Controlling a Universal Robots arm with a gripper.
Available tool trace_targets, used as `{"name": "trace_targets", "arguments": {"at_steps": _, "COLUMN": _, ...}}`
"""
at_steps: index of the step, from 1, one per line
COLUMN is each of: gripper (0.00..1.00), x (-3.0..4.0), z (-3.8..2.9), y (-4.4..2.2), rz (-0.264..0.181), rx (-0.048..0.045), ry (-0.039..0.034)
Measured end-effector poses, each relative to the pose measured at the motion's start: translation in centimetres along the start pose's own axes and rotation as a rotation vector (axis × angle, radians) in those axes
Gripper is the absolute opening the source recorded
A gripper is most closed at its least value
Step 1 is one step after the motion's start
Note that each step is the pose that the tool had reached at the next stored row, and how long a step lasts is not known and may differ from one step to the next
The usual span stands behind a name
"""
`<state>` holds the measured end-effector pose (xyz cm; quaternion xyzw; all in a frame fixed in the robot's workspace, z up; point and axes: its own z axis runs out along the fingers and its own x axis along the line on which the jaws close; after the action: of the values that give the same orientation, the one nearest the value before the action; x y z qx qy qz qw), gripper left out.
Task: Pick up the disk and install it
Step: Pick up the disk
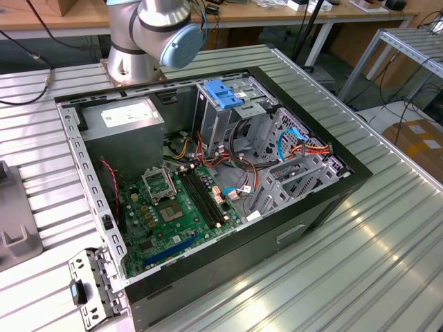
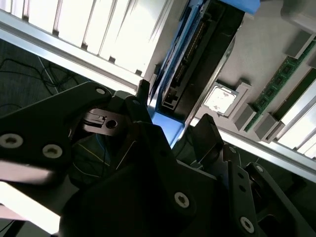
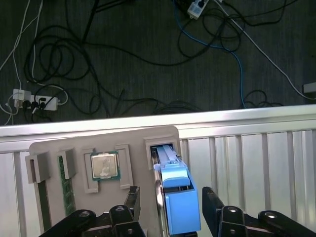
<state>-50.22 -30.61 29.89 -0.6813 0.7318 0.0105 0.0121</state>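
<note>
In both wrist views the disk [image 3: 177, 207] [image 2: 197, 64], a dark drive in a bright blue carrier, stands on edge in a slot of a grey holder tray [image 3: 133, 136]. My gripper [image 3: 171, 195] [image 2: 174, 111] straddles it, one black finger on each flat side. One finger [image 3: 133, 197] keeps a small gap from the drive, and the other finger [image 3: 210, 197] sits close against the blue carrier. The jaws stand open around the disk, which still rests in its slot.
The tray also holds a processor chip [image 3: 104, 165] and a memory stick [image 3: 64, 187]. It lies on a ribbed metal table at the edge, above a floor with cables [image 3: 148, 59]. In the exterior view an open computer case [image 1: 332, 207] shows drive cages [image 1: 297, 173], a blue latch [image 1: 225, 93] and the arm's base [image 1: 163, 28].
</note>
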Motion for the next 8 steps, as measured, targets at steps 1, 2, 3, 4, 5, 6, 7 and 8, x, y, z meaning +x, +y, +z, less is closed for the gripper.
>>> {"name": "trace_targets", "arguments": {"at_steps": 1, "gripper": 0.62, "x": 0.0, "z": 0.1, "y": 0.01, "rz": 0.0, "rx": 0.0, "ry": 0.0}}
{"name": "trace_targets", "arguments": {"at_steps": 2, "gripper": 0.62, "x": 0.01, "z": 0.2, "y": 0.02, "rz": -0.001, "rx": 0.0, "ry": 0.0}}
{"name": "trace_targets", "arguments": {"at_steps": 3, "gripper": 0.62, "x": 0.01, "z": 0.3, "y": 0.04, "rz": -0.001, "rx": -0.0001, "ry": 0.0}}
{"name": "trace_targets", "arguments": {"at_steps": 4, "gripper": 0.62, "x": 0.01, "z": 0.42, "y": 0.07, "rz": -0.001, "rx": -0.0001, "ry": 0.0}}
{"name": "trace_targets", "arguments": {"at_steps": 5, "gripper": 0.62, "x": 0.02, "z": 0.51, "y": 0.09, "rz": -0.002, "rx": -0.0001, "ry": 0.0}}
{"name": "trace_targets", "arguments": {"at_steps": 6, "gripper": 0.62, "x": 0.03, "z": 0.63, "y": 0.13, "rz": -0.002, "rx": -0.0002, "ry": 0.0}}
{"name": "trace_targets", "arguments": {"at_steps": 7, "gripper": 0.62, "x": 0.03, "z": 0.69, "y": 0.17, "rz": -0.002, "rx": -0.0002, "ry": 0.0}}
{"name": "trace_targets", "arguments": {"at_steps": 8, "gripper": 0.62, "x": 0.03, "z": 0.78, "y": 0.19, "rz": -0.003, "rx": 0.0, "ry": -0.0001}}
